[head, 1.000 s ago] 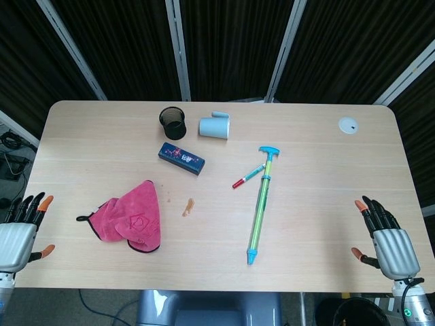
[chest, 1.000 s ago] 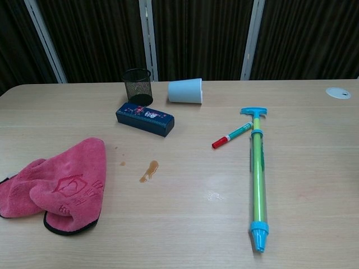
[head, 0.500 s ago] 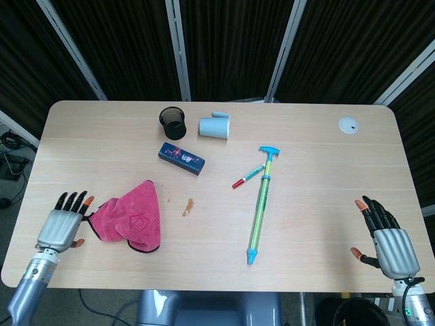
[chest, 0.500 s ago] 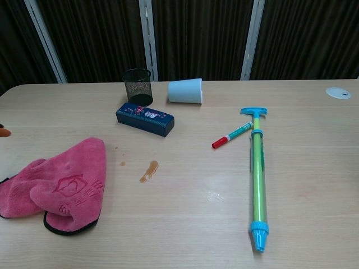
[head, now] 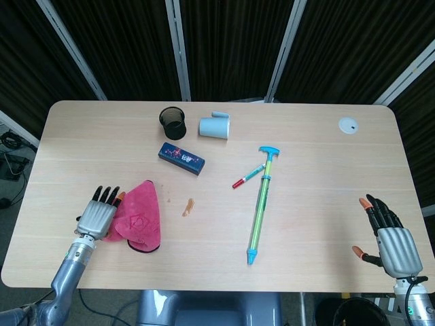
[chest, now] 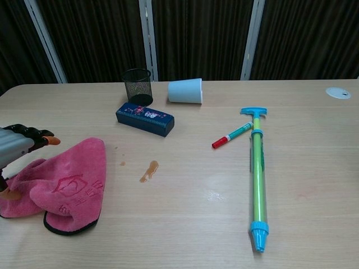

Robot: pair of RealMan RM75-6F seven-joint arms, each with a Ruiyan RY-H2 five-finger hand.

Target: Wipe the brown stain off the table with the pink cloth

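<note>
The pink cloth (head: 139, 223) (chest: 64, 188) lies crumpled on the front left of the table. A small brown stain (head: 188, 206) (chest: 149, 170) marks the wood just to its right. My left hand (head: 99, 213) (chest: 18, 147) hovers over the cloth's left part, fingers spread and pointing away from me, holding nothing. My right hand (head: 389, 238) hangs off the table's front right corner, fingers apart and empty; only the head view shows it.
A black mesh cup (head: 172, 122), a tipped pale blue cup (head: 215, 125) and a dark blue box (head: 181, 157) sit behind the stain. A red-capped marker (head: 249, 175) and a long green-blue pump (head: 261, 204) lie right of centre. A white disc (head: 349, 125) is far right.
My left hand has swung in from the table's left edge to above the cloth's left part. The right hand has barely shifted. The cloth and stain are unchanged.
</note>
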